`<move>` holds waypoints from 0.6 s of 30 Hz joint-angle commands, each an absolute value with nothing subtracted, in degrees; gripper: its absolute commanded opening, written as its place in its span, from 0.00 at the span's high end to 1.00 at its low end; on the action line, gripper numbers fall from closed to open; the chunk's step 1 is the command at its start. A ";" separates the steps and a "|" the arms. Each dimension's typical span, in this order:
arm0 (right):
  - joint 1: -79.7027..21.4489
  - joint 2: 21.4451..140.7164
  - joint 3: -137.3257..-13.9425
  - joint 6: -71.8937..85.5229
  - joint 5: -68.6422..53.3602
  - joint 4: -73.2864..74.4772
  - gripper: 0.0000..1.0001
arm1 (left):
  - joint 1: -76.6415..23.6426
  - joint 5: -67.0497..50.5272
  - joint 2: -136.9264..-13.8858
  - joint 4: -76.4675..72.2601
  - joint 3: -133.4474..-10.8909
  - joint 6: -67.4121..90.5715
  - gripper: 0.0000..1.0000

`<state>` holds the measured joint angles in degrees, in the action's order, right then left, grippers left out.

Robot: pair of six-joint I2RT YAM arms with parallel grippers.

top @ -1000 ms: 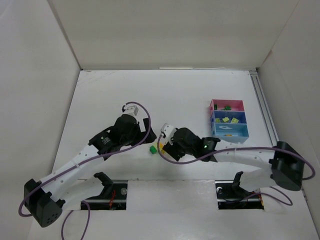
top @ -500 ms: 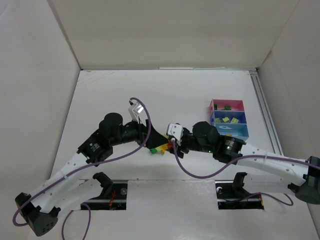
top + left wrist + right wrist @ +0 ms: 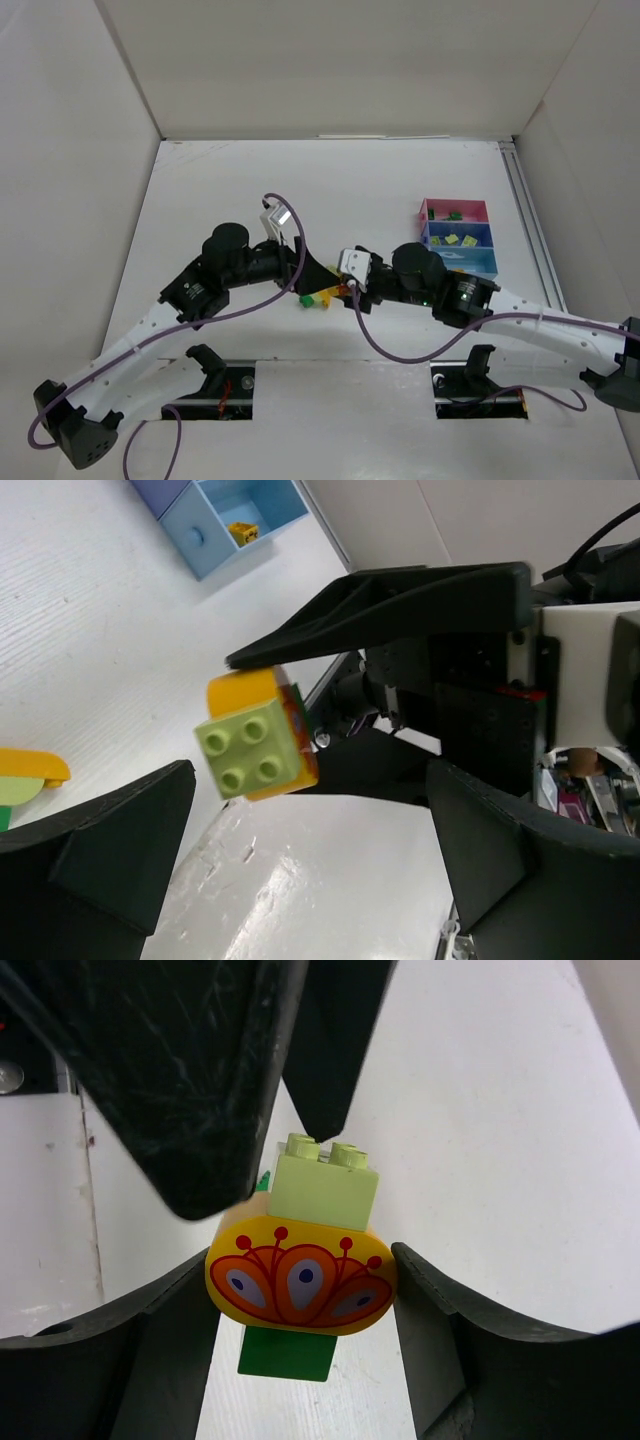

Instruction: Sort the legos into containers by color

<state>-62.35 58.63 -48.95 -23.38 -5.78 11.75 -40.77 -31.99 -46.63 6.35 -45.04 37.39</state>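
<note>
My right gripper [image 3: 300,1290] is shut on a lego clump: a yellow rounded piece [image 3: 300,1282] with an orange feather print, and a pale green brick [image 3: 326,1188] stuck on it. In the left wrist view the same clump [image 3: 258,736] hangs off the table between my left gripper's [image 3: 310,870] wide-open fingers, which do not touch it. From above, both grippers meet at the clump [image 3: 330,293] at centre table. A dark green brick [image 3: 285,1353] is stuck to the clump's underside. The containers stand at the right: pink [image 3: 470,207], dark blue [image 3: 481,236], light blue [image 3: 478,262], each with legos inside.
Another yellow and pale green piece [image 3: 28,776] lies on the table at the left edge of the left wrist view. A metal rail [image 3: 528,220] runs along the table's right side. White walls close in the back and both sides.
Over the last second both arms rose near the table's centre. The clump is now up off the table in the right gripper, in front of the open left gripper.
</note>
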 commanded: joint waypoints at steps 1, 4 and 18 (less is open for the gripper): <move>-62.84 55.46 -50.37 -24.43 -5.71 6.85 0.78 | -40.78 -28.13 -43.95 7.46 -46.05 38.23 0.00; -62.84 54.24 -50.36 -24.43 -5.71 7.47 0.78 | -40.78 -26.90 -42.20 7.47 -46.58 38.23 0.00; -62.84 55.46 -52.82 -26.28 -8.09 4.92 0.78 | -40.78 -31.11 -46.93 2.46 -46.58 38.23 0.06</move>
<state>-62.35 56.25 -49.71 -25.30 -6.59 10.24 -40.77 -29.69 -47.75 5.76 -45.04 38.54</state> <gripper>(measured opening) 0.690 0.951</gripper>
